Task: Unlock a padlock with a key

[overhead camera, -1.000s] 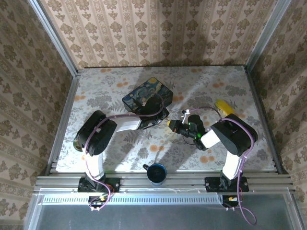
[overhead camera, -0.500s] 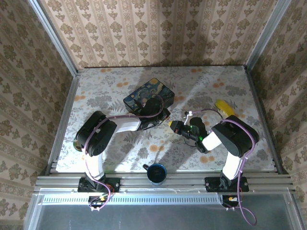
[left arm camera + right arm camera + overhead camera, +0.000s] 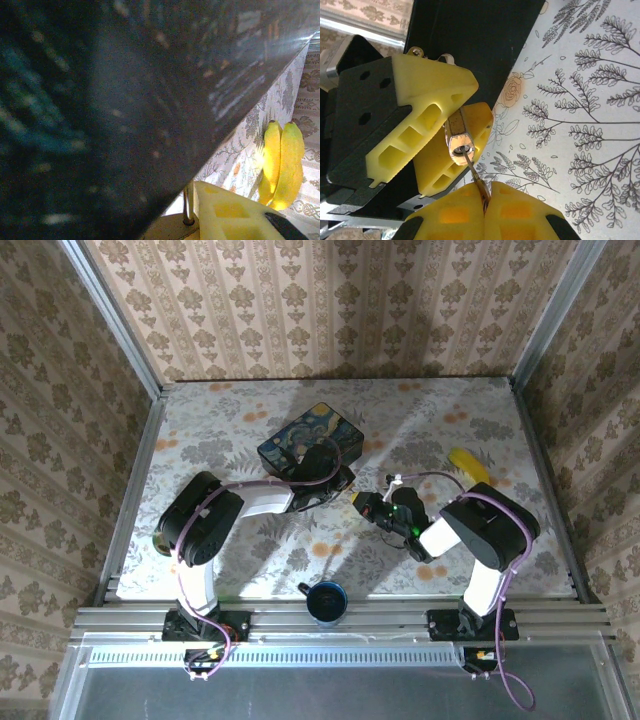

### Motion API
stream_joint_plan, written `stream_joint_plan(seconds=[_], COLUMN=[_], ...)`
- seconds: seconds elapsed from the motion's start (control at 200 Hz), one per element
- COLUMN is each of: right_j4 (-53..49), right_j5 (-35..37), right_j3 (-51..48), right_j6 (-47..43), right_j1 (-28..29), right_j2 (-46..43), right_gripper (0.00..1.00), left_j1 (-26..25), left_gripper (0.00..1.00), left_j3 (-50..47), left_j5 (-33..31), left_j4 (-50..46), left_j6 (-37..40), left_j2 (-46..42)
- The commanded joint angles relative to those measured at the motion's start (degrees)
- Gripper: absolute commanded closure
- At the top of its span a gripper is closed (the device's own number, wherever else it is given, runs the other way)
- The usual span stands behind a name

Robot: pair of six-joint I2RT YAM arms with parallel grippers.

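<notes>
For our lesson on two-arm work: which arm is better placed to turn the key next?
Right: the right pincer is shut on the key, whose tip appears to sit in the keyhole of the padlock, so a wrist twist should do. The left pincer clamps the padlock and should just steady it.

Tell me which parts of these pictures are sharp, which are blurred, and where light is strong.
Left wrist view: the dark blue painted box is out of focus, with pale glare; the yellow banana is sharper. Right wrist view: the tiny brass-coloured padlock and thin metal key are sharp. Top view: a bright patch lies on the floral table.
</notes>
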Motion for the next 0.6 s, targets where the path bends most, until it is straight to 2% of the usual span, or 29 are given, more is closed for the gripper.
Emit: stream_joint_plan(seconds=[0.0,0.175,0.295,0.44,0.595], right_j4=[-1.2,-16.1,-20.6,-20.4,-14.5], right_j5=[5.3,5.6,5.4,-4.1,-13.7], right_j3=[5.3,11.5,12.6,14.8,15.5], right_j6=[3.4,-4.4,-11.2,-13.4,-13.1], right_j1=[2.2,4.2,3.2,-0.3,-1.8], right_j2=[-4.6,-8.8,-10.4,-8.5,-6.8], right_gripper=[1.0,1.0,1.0,1.0,1.0], left_j1=[-3.1,-3.8,-3.8,-3.8,-3.9], left_gripper=[1.0,1.0,1.0,1.0,1.0], left_j3=[1.4,2.4,1.8,3.0,3.5], left_j5=[5.6,7.5,8.0,8.5,8.9], left_j4=[-2.6,-3.1,-3.4,-5.2,-5.7], left_j6=[0.0,0.2,0.8,2.9,4.0], left_j2=[0.1,0.4,-0.7,-1.9,-2.9])
